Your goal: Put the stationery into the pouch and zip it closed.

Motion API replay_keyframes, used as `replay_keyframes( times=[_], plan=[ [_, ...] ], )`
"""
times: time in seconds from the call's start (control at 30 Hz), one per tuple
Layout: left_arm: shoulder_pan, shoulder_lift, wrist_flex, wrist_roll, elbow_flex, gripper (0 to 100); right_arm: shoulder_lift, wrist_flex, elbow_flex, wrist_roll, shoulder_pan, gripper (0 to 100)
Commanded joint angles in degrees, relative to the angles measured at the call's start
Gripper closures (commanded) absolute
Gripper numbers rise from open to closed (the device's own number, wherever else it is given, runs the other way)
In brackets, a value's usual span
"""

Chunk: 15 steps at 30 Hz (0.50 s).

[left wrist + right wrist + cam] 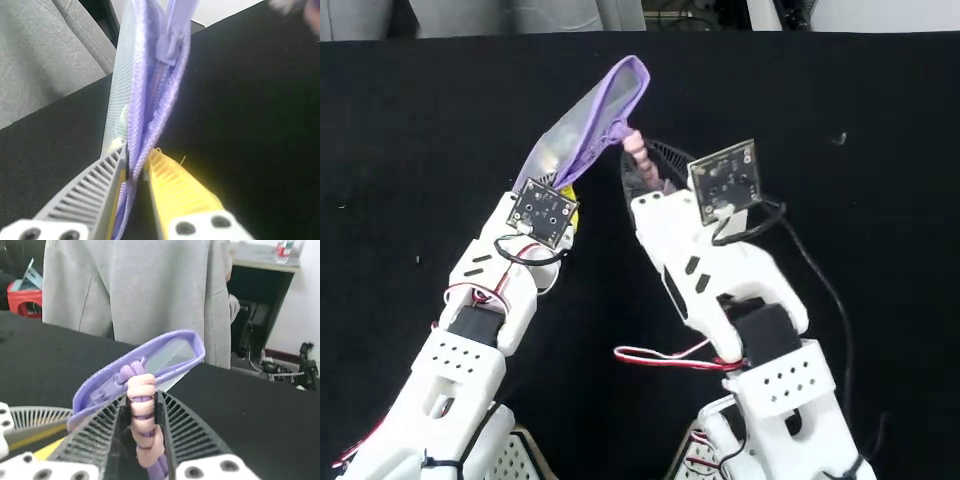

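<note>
A purple pouch [592,112] with a clear side panel is held up off the black table, tilted toward the back. My left gripper [563,196] is shut on its lower edge; in the left wrist view the grey and yellow fingers [170,182] pinch the purple seam of the pouch [145,95] at the gripper [136,156]. The zip slider [170,47] sits higher on the seam. My right gripper [143,399] is shut on a pink-and-purple braided pull cord [141,390] tied to the zip of the pouch [165,352]; from above the cord [636,150] shows beside the pouch. I cannot make out the pouch's contents.
The black table [840,120] stretches wide on both sides of the arms. A person in grey clothes [135,285] stands behind the far edge. A red object [22,295] lies off the table. A red-and-white cable [660,357] loops by the right arm.
</note>
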Motion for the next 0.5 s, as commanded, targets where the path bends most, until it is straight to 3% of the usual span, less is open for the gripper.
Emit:
replay_keyframes(
  times=[0.0, 0.47],
  plan=[
    [-0.13, -1.32, -0.97, -0.53, -0.66, 97, -0.40, -2.37, -4.79, 1.41, 4.31, 98.8],
    [-0.13, -1.32, -0.97, -0.53, -0.66, 97, 5.67, -8.79, -5.49, 1.23, 10.29, 98.8]
  ],
)
